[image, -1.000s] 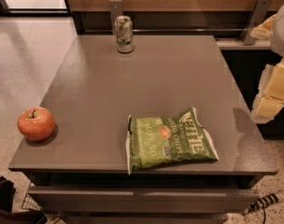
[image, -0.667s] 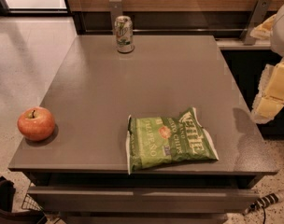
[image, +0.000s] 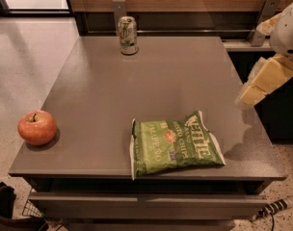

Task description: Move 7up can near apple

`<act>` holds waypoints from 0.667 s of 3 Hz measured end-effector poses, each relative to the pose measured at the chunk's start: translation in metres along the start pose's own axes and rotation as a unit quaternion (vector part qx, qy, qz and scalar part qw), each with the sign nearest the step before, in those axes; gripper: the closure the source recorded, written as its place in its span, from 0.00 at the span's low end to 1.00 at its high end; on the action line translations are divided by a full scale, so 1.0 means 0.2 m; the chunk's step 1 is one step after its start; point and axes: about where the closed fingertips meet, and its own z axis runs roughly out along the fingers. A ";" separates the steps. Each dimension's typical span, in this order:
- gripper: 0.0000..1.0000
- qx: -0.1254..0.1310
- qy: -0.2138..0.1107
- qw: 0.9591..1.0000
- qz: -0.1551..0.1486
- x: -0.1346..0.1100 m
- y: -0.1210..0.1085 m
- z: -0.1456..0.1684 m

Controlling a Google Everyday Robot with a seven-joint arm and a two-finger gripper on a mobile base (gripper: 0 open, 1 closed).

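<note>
The 7up can (image: 127,35) stands upright at the far edge of the grey table (image: 151,85), left of centre. The apple (image: 37,127) sits at the table's near left corner, far from the can. My gripper (image: 262,82) hangs at the right edge of the view, above the table's right side, well away from both the can and the apple. It holds nothing that I can see.
A flat green chip bag (image: 174,144) lies near the table's front edge, right of centre. A wooden wall panel with metal brackets (image: 119,7) runs behind the table. Pale floor lies to the left.
</note>
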 end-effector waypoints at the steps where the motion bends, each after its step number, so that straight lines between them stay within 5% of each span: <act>1: 0.00 0.009 -0.082 0.995 0.047 -0.05 -0.06 0.17; 2: 0.00 0.021 -0.183 0.980 0.077 -0.22 -0.16 0.29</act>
